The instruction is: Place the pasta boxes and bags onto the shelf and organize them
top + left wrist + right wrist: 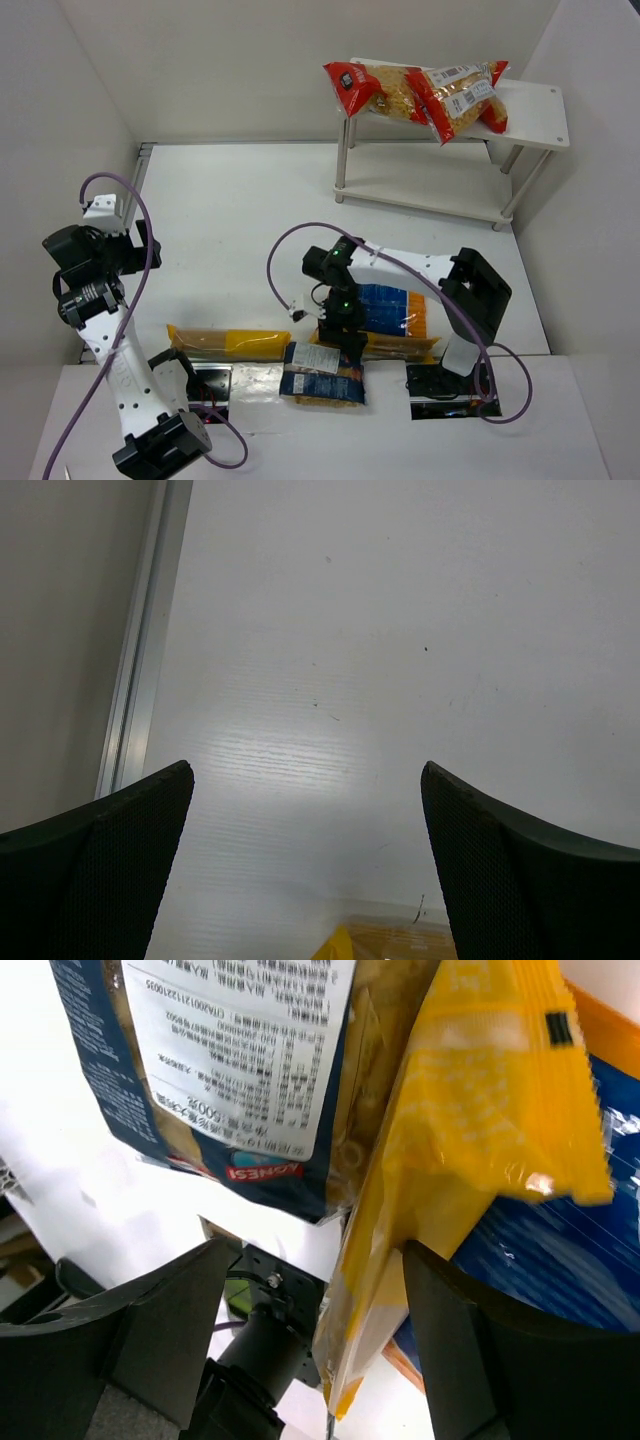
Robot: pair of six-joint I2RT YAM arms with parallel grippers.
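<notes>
At the far right of the white table [230, 200], the shelf [535, 105], with two clear red-ended bags [400, 95] lying one across the other on its top board. Near the front edge, between the arm bases, the large flat blue-and-orange bag [395, 308] touching one long yellow spaghetti pack [400, 345], a second yellow pack [225, 342] to the left, and the small dark-blue pack [322, 372] nearest. Over that pile, the right gripper [312, 1250] spread wide around a yellow pack's end, gripping nothing; the left gripper [305, 770] even wider and empty above bare tabletop.
</notes>
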